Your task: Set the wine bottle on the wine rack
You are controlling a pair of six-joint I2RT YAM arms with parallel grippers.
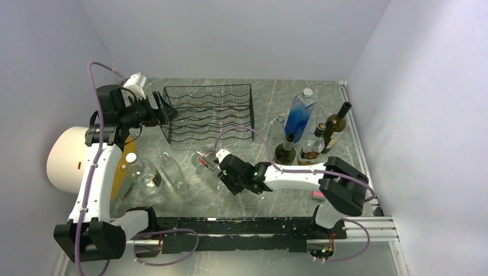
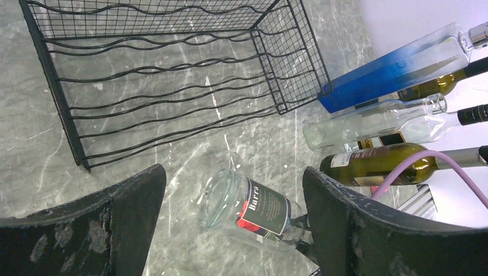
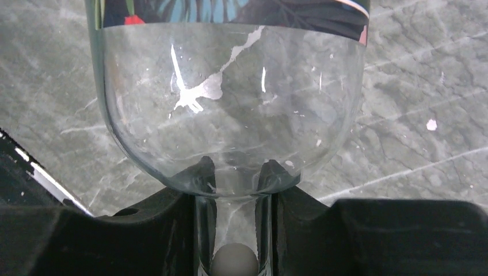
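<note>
White walls (image 1: 230, 34) hem the grey marbled tabletop (image 1: 265, 109). Right gripper (image 3: 233, 184) pinches the neck of the clear, dark-labelled glass wine bottle (image 1: 206, 159). Open marble separates it from the black wire-mesh wine rack (image 1: 210, 112) at 12 o'clock. Left gripper (image 1: 166, 112) spread.

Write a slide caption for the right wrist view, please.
Right end effector shut on the neck of a clear bottle, grey table behind.
</note>
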